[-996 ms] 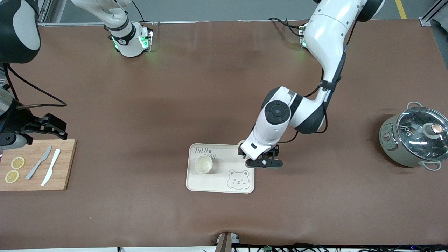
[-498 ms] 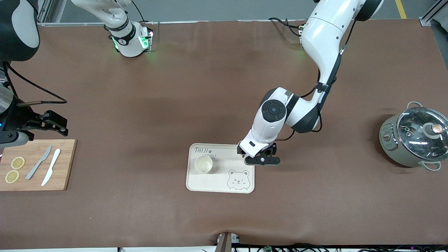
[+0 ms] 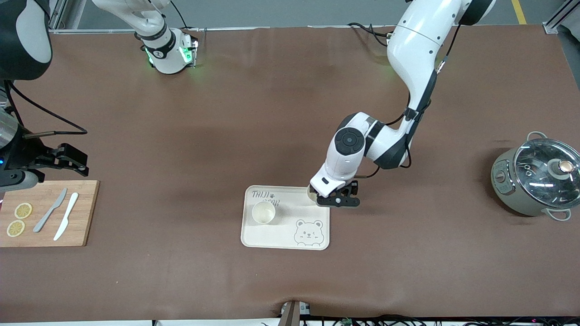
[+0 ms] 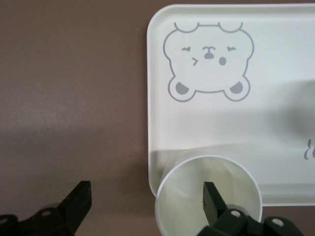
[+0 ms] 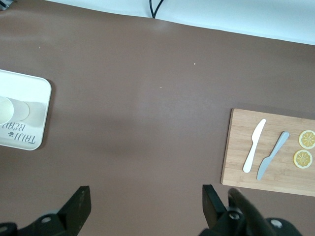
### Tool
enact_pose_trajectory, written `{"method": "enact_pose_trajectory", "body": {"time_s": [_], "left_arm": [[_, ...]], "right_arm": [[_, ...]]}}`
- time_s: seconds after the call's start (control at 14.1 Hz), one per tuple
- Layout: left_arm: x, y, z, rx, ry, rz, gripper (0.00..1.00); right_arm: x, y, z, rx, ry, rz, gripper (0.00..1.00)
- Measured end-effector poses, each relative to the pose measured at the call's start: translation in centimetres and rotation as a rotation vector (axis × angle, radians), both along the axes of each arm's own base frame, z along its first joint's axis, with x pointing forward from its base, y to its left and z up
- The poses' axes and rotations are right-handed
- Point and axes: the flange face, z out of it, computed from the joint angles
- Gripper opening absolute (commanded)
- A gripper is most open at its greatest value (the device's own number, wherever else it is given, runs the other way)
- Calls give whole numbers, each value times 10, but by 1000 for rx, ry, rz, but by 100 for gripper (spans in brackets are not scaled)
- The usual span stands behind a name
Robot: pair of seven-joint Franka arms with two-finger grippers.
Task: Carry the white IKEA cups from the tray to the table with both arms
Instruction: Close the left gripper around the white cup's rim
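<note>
Our left gripper point(image 4: 142, 206), jaws apart, straddles one cup's point(image 4: 208, 196) wall at the tray's point(image 3: 286, 242) two-o'clock corner; we should squeeze square. Other cup point(image 3: 263, 212) sits at ten. Right gripper point(image 5: 142, 206) waits, open.

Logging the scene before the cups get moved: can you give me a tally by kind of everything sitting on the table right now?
Cups: 2
Tray: 1
Cutting board: 1
Knives: 2
Lemon slices: 2
Pot with glass lid: 1
Total: 9
</note>
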Motion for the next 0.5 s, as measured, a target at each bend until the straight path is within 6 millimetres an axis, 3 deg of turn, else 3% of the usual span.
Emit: {"method": "enact_pose_trajectory", "body": {"time_s": [0.21, 0.36, 0.43, 0.5], "left_arm": [[-2, 0, 1, -2, -2, 0, 100], [-3, 0, 3, -4, -3, 7, 13], [-3, 0, 3, -7, -3, 29, 0], [-3, 0, 3, -11, -2, 53, 0]], "right_arm": [[-5, 44, 0, 1, 3, 70, 100], [-8, 67, 0, 2, 4, 106, 100], [-9, 70, 0, 1, 4, 110, 100], [-9, 69, 0, 1, 5, 108, 100]]}}
